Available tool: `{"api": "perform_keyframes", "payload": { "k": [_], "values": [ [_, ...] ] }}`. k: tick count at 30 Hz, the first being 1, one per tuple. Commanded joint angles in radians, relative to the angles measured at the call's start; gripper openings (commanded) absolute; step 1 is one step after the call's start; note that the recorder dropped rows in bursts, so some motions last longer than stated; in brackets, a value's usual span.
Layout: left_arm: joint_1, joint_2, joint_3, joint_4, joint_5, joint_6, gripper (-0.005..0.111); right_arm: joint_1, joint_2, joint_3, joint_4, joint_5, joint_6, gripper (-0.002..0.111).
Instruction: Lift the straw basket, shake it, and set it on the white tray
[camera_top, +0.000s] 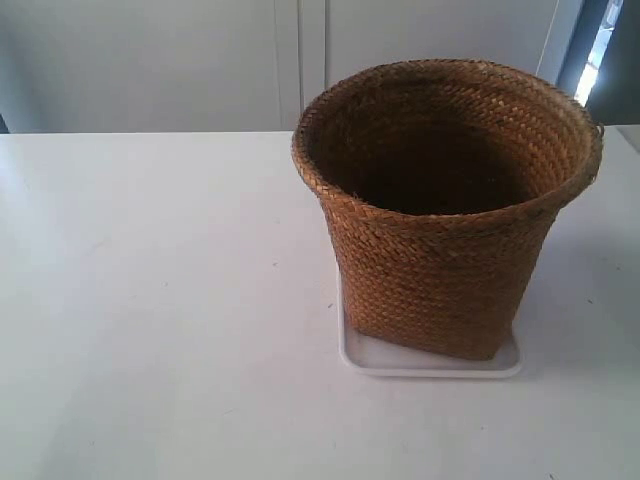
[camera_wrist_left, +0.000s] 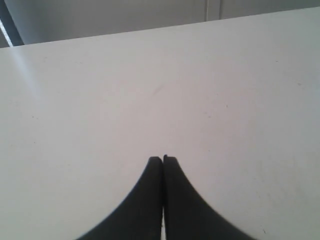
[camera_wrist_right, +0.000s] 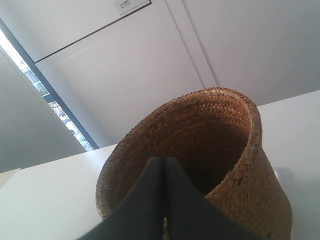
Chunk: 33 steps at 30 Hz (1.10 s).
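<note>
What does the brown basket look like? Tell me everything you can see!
The straw basket is brown and woven from braided straw. It has a wide round rim that flares out, and its walls narrow down to a smaller, squarish base. It stands upright and open, dark inside, and looks empty as far as can be seen. Its base rests on the white tray, which peeks out beneath it on the white table.

Plain, lab-like room: white table (camera_top: 150, 300), white panelled wall (camera_top: 150, 60), small label (camera_wrist_right: 131, 5).
</note>
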Motion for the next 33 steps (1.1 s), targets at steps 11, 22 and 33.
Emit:
{"api": "perform_keyframes", "payload": {
  "k": [11, 22, 33],
  "values": [
    [-0.047, -0.014, 0.046, -0.007, 0.049, -0.008, 0.000, -0.002, -0.004, 0.004, -0.007, -0.011, 0.000, 0.000],
    [-0.047, -0.014, 0.046, -0.007, 0.049, -0.008, 0.000, -0.002, -0.004, 0.004, -0.007, -0.011, 0.000, 0.000],
    [-0.047, -0.014, 0.046, -0.007, 0.049, -0.008, 0.000, -0.002, -0.004, 0.004, -0.020, -0.011, -0.007, 0.000]
  ]
}}
